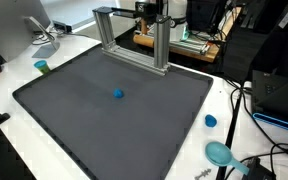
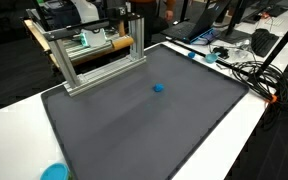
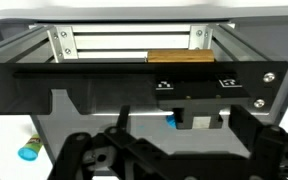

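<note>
hand (image 3: 169,152) spread wide over dark mat (image 1: 64,110), small blue ball (image 1: 118,95) near mat's middle, metal frame (image 1: 134,40) behind

A ball (image 1: 118,95), perhaps, lies on the mat (image 1: 84,125); frame (image 1: 162,45) stands behind

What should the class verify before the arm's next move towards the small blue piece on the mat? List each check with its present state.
1. The gripper is open and empty: ok.
2. The blue piece lies free on the mat, with nothing touching it: ok.
3. The gripper is lined up with the blue piece: cannot tell; the wrist view shows only a sliver of it.
4. The frame stands apart from the blue piece: ok.
5. The wood block sits behind the frame, off the mat's middle: ok.
</note>
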Robot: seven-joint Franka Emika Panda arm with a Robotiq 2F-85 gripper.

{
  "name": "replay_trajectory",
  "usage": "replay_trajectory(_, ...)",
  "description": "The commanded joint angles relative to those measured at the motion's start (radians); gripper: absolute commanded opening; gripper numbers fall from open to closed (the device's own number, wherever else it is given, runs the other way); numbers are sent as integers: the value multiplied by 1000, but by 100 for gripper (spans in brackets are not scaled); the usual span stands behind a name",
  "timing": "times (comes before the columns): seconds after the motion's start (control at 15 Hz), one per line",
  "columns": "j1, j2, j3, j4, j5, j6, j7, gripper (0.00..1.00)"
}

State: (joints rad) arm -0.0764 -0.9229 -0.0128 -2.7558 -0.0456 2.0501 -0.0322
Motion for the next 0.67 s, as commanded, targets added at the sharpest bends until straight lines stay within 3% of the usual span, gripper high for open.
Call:
replay_trajectory(0.0, 0, 19, 112, 3, -18, 2, 152, 100)
replay_trajectory(0.6, 38, 7, 68, 5, 5, 8, 105, 100)
